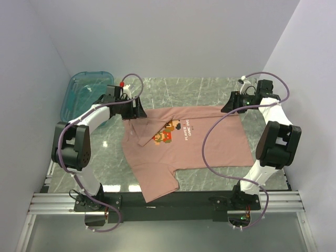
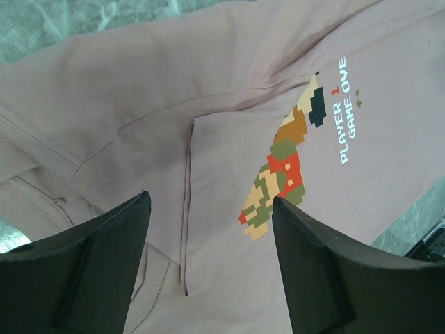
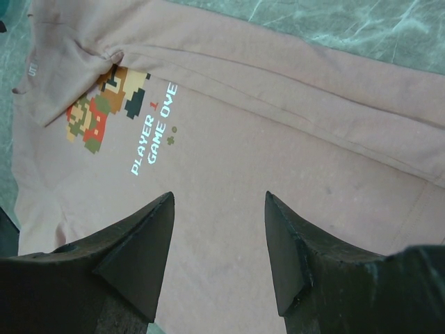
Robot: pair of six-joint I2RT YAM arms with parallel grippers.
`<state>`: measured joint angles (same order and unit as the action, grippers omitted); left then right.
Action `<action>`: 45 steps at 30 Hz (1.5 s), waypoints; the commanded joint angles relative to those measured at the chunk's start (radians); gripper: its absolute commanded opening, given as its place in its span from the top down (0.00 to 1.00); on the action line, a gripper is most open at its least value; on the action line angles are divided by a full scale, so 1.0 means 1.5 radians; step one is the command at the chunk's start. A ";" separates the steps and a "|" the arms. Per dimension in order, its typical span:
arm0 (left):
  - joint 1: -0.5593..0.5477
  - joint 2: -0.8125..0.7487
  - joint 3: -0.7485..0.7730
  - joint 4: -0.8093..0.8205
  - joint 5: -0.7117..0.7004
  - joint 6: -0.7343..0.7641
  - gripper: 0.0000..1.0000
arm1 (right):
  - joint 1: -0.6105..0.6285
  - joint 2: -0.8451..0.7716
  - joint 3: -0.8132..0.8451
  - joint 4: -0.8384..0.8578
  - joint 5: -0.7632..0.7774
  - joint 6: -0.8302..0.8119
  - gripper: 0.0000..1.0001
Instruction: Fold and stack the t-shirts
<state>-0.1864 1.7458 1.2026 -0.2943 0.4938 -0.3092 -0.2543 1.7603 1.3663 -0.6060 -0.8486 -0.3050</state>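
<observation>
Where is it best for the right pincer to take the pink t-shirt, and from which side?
Probably take the t-shirt at the hem end of its folded far flap, close to the open right pincer. Come straight down from above, pinching across the flap's edge: the cloth lies flat on the table, but there it is doubled, so thicker to catch.

The t-shirt (image 1: 184, 149) is soft pink cloth, dull and not shiny, with thin stitched seams. The picture (image 2: 278, 181) printed on it looks flat and smooth. The table (image 1: 205, 86) looks like green stone with pale veins, smooth and a little shiny. At its far left corner, the bin (image 1: 79, 92) is glossy, see-through blue-green plastic. The fingers (image 2: 90, 271) of the left gripper (image 2: 210, 202) and the right gripper (image 3: 219, 198) look like hard, dull black plastic. The rail (image 1: 52, 203) along the near edge is grey metal with grooves. The cable (image 1: 203, 142) is smooth and purple.
</observation>
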 commanded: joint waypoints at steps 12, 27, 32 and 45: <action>-0.005 0.139 0.143 -0.016 0.070 -0.018 0.34 | -0.007 -0.014 -0.008 0.013 -0.020 -0.006 0.39; -0.038 0.223 0.213 -0.065 0.040 0.002 0.36 | -0.016 -0.018 -0.010 0.012 -0.032 -0.005 0.39; -0.049 0.236 0.220 -0.072 0.040 0.007 0.38 | -0.017 -0.018 -0.010 0.012 -0.034 -0.004 0.39; -0.058 0.242 0.226 -0.080 0.050 0.013 0.57 | -0.021 -0.019 -0.011 0.012 -0.038 -0.003 0.39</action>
<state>-0.2661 2.1067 1.5032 -0.4103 0.5526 -0.3088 -0.2760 1.7603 1.3529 -0.6060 -0.8818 -0.3054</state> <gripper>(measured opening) 0.446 0.611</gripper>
